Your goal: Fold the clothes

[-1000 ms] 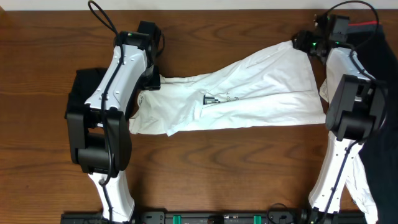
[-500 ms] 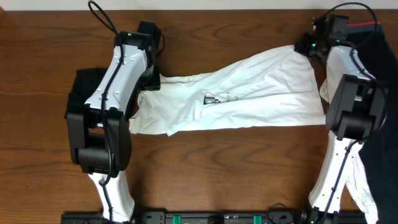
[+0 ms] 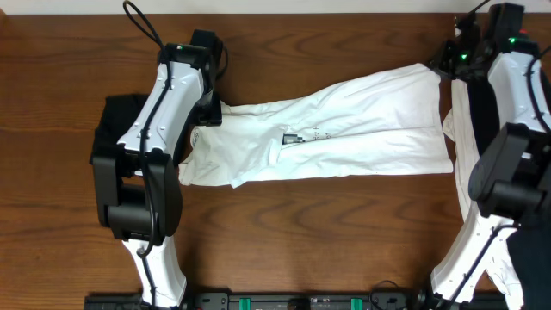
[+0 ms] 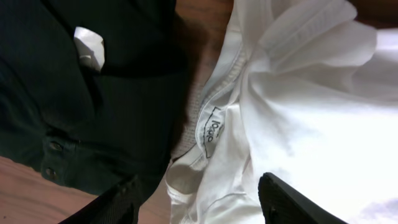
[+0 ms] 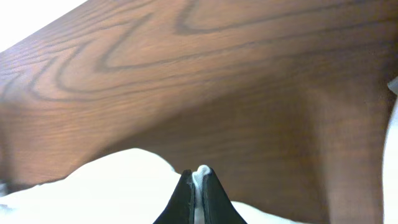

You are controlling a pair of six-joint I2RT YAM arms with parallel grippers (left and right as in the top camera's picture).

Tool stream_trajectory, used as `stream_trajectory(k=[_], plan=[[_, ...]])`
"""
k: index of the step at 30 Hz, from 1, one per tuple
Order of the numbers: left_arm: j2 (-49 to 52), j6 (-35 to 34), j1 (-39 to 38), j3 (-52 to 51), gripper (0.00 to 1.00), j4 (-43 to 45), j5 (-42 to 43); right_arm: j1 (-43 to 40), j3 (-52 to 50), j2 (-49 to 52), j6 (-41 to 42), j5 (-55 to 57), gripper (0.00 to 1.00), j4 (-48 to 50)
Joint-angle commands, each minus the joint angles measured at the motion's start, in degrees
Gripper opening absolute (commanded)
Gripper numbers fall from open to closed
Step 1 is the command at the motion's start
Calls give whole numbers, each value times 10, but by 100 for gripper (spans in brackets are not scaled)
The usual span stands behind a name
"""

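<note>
The white T-shirt [image 3: 362,129] lies stretched across the desk [image 3: 327,232] with its long axis running from one arm to the other, climbing a little toward the far right corner. Its small logo [image 3: 294,137] sits near the middle of that line. The right end effector [image 3: 449,62] is at the far right end of the shirt. In the right wrist view its fingers are pressed together on a thin sliver of white cloth, so it holds the shirt's edge there, with the rest of the garment trailing away to the left of it.

The left end effector [image 4: 202,194] is at the opposite end, over the collar [image 4: 208,118], fingers standing wide apart with the neckline and its label between and just ahead of them. Nothing looks pinched, and whether the tips touch the cloth cannot be told. A black garment [image 4: 106,93] lies just beside the collar on the outer side.

Each arm is therefore nearest to its own end. The coming move likely turns on this: any travel of the right end effector along the shirt's axis either tautens the cloth or carries that end over toward the collar, and the left grip would need to close on white cloth only, clear of the black garment
</note>
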Motion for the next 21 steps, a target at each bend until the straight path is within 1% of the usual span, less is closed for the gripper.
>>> stream_trajectory(k=[1, 4, 6, 8, 10, 11, 14, 18, 21], plan=[[-4, 12, 2, 3, 63, -9, -6, 1, 7, -22, -25, -9, 1, -33], [-9, 30, 2, 11, 63, -32, 49, 1, 7, -33, -26, -3, 1, -56], [-16, 49, 2, 14, 66, -41, 115, 1, 7, -35, -30, -2, 1, -61], [-22, 84, -1, 14, 68, -42, 194, 1, 7, -35, -30, -3, 1, -61], [-23, 124, -13, 14, 68, -42, 250, 5, 7, -35, -30, -2, 1, -61], [-23, 145, -23, 14, 70, -42, 263, 7, 7, -35, -30, -2, 1, -61], [-20, 217, -70, 6, 75, -27, 263, 17, 7, -35, -30, -2, 1, -59], [-9, 230, -120, 4, 76, -8, 206, 25, 7, -35, -29, -2, 1, -54], [0, 259, -148, -1, 76, 5, 205, 27, 7, -35, -29, -2, 1, -54]])
